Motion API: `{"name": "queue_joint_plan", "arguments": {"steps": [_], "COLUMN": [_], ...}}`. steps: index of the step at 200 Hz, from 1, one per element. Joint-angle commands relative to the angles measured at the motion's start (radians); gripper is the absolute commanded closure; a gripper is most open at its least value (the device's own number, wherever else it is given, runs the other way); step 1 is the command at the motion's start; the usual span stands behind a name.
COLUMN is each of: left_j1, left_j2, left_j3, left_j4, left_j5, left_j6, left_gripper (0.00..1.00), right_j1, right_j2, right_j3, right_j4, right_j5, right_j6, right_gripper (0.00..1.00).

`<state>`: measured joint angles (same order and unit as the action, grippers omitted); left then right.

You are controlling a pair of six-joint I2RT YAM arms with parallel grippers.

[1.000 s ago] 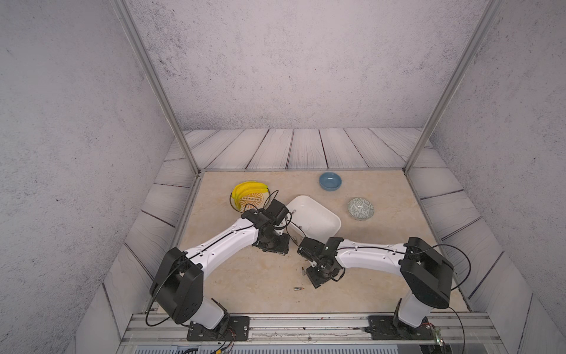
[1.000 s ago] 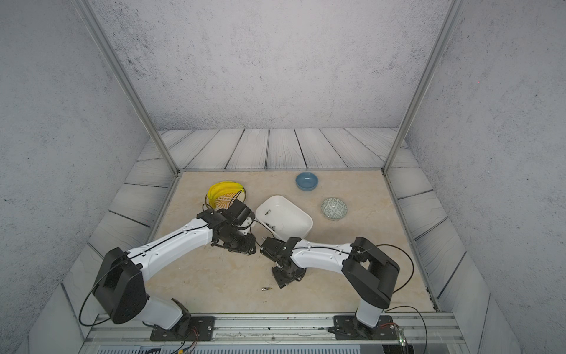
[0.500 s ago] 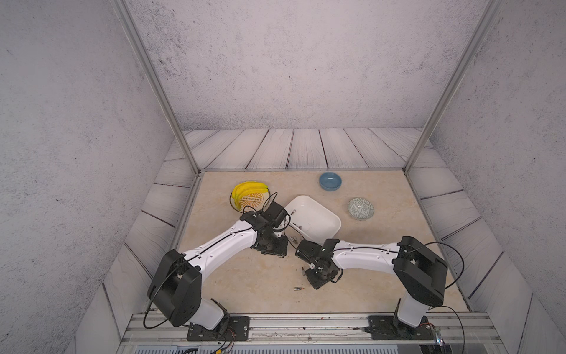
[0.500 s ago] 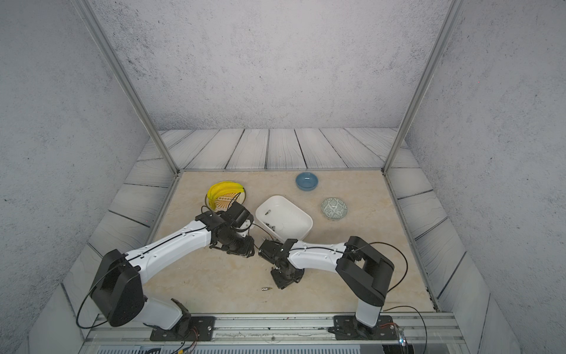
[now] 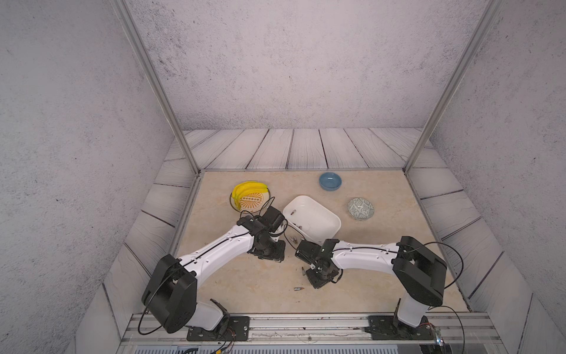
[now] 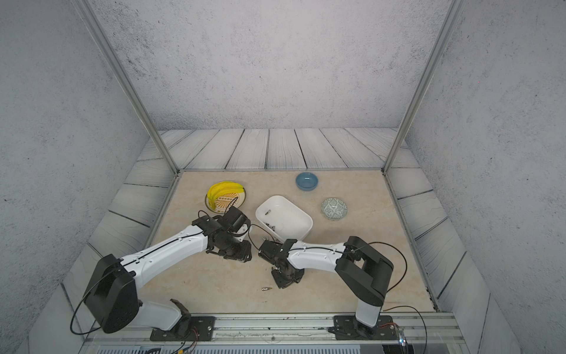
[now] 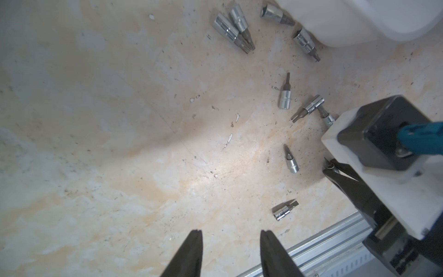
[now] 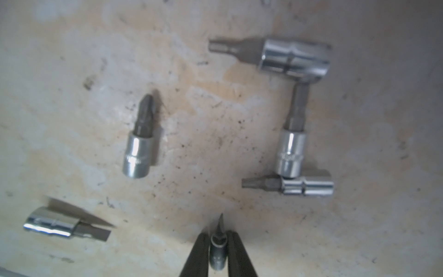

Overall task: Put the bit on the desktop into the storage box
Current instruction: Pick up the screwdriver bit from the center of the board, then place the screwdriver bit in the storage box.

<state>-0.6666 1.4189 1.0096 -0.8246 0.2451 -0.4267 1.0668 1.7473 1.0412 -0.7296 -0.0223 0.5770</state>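
In the right wrist view, the right fingers (image 8: 202, 249) stand at the bottom centre of the frame, pinched together on a bit (image 8: 218, 250). Its silver socket end sits between the tips and its thin point sticks up toward the middle of the frame. Whether it rests on the table (image 8: 215, 134) or hangs clear does not show.

Other bits lie around it:
- a cross-tip bit (image 8: 140, 144) left of centre
- a flat-blade bit (image 8: 64, 225) at lower left
- a chain of three bits (image 8: 291, 146) at right, each touching the next

In the left wrist view, the left fingers (image 7: 194, 244) stand at the bottom centre of the frame. They are apart with nothing between them, over bare table. A corner of the storage box (image 7: 359, 21) fills the upper right.

In both top views the storage box (image 5: 321, 220) (image 6: 291, 220) sits mid-frame, just above both wrists, with a few bits inside. A lone bit (image 5: 298, 288) lies just below and left of the right wrist.
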Motion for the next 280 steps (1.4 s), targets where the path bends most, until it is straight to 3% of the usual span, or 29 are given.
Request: {"name": "queue_joint_plan", "arguments": {"steps": [1, 16, 62, 107, 158, 205, 280], "left_j1": [0.003, 0.002, 0.0, -0.002, -0.011, -0.044, -0.126], "left_j2": [-0.035, -0.05, -0.044, -0.061, -0.075, -0.071, -0.025], "left_j3": [-0.023, -0.04, -0.094, -0.124, -0.135, -0.146, -0.157], "left_j4": [0.005, 0.017, 0.053, 0.075, 0.07, 0.088, 0.137], "left_j5": [0.014, 0.007, 0.008, 0.02, 0.019, 0.017, 0.008], "left_j6": [-0.01, -0.016, -0.022, -0.031, -0.03, -0.06, -0.112], "left_gripper": [0.55, 0.55, 0.55, 0.55, 0.55, 0.55, 0.55], "right_j1": [0.012, 0.012, 0.011, -0.007, -0.155, -0.331, -0.402], "right_j2": [0.031, 0.022, -0.031, -0.086, -0.088, 0.078, 0.341], "right_j3": [0.008, 0.01, 0.057, 0.217, 0.444, 0.576, 0.746], "right_j4": [-0.025, -0.026, -0.069, -0.214, -0.328, -0.282, -0.294], "right_j5": [-0.011, 0.001, 0.044, 0.128, 0.186, 0.109, 0.084], "right_j6": [0.011, 0.015, 0.013, -0.024, -0.152, -0.27, -0.315], "right_gripper": [0.88, 1.0, 1.0, 1.0, 1.0, 1.0, 1.0]}}
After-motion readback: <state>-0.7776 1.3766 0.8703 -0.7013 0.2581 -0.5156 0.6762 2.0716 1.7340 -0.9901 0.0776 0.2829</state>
